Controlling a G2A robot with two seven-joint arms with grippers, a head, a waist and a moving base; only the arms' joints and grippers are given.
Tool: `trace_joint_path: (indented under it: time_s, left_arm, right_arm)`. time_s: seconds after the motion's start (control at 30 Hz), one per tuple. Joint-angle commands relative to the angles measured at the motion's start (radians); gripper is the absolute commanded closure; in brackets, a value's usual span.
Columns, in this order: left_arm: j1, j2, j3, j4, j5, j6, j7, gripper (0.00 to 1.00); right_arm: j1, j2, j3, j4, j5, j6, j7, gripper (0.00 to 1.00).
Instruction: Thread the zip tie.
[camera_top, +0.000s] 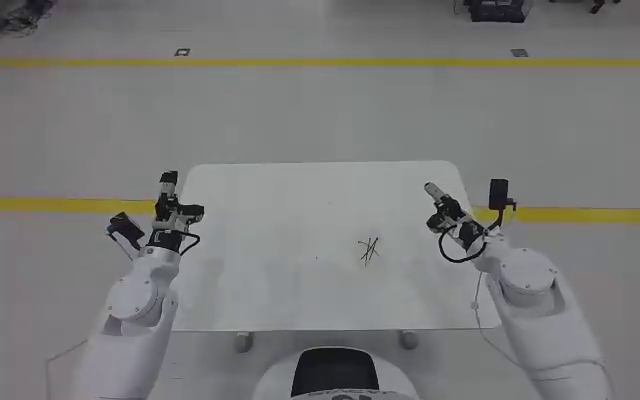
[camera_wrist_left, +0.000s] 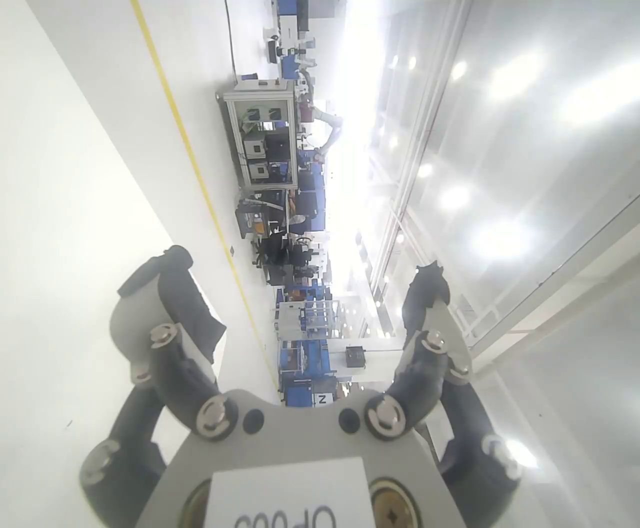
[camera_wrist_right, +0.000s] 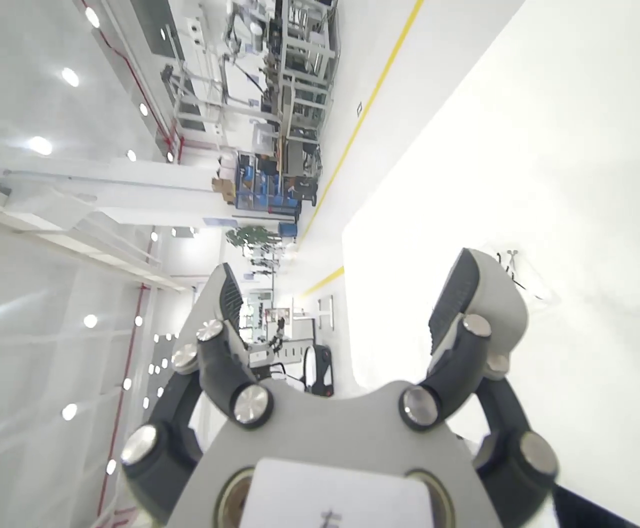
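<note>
Black zip ties (camera_top: 369, 250) (table (camera_top: 280, 230) plain white)

Top camera: overhead, facing down on the table (camera_top: 300, 190). Wrist cameras: close behind left gripper (camera_wrist_left: 300, 262) and right gripper (camera_wrist_right: 345, 262), facing outward (horizon rolled sideways). All three share the table.

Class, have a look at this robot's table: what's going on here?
Nothing is held yet. The zip ties lie crossed on the table, nearer the right arm. The left end effector and the right end effector are open and empty, one near each side edge of the table. Threading has not begun.
</note>
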Motion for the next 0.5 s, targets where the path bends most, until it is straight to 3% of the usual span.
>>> trace_joint_path:
  time_s: [0.0, 0.13, 0.3, 0.47]
  left_arm:
    - [0.0, 0.0, 0.0, 0.0, 0.0, 0.0, 0.0, 0.0]
    - [0.0, 0.0, 0.0, 0.0, 0.0, 0.0, 0.0, 0.0]
    - [0.0, 0.0, 0.0, 0.0, 0.0, 0.0, 0.0, 0.0]
    - [0.0, 0.0, 0.0, 0.0, 0.0, 0.0, 0.0, 0.0]
  right_arm:
    - [0.019, 0.004, -0.013, -0.004, -0.041, 0.027, 0.064, 0.0]
    - [0.081, 0.014, -0.053, 0.007, -0.149, 0.049, 0.174, 0.0]
    - [0.164, 0.016, -0.127, 0.071, -0.257, 0.049, 0.304, 0.0]
    - [0.164, 0.016, -0.127, 0.071, -0.257, 0.049, 0.304, 0.0]
